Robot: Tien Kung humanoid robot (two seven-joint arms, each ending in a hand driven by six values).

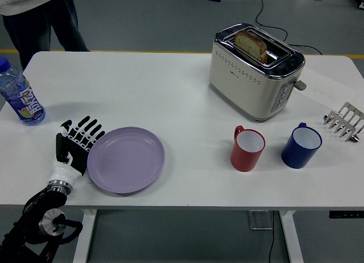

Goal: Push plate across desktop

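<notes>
Left hand (77,144) stands at the near left of the white table (170,98), fingers straight and spread, little-finger edge against the left rim of the lavender plate (126,159); it grips nothing. Its black forearm rises from the lower left corner. Only 1 plate shows, empty, lying flat near the front edge. 2 mugs stand to the right, 1 red mug (248,148) and 1 blue mug (301,145), both showing empty white insides. 1 toaster (255,63) at the back holds a slice of bread (251,45). 1 water bottle (19,93) stands far left, and 1 metal rack (344,121) far right. A person (40,15) stands behind the table's far left corner
</notes>
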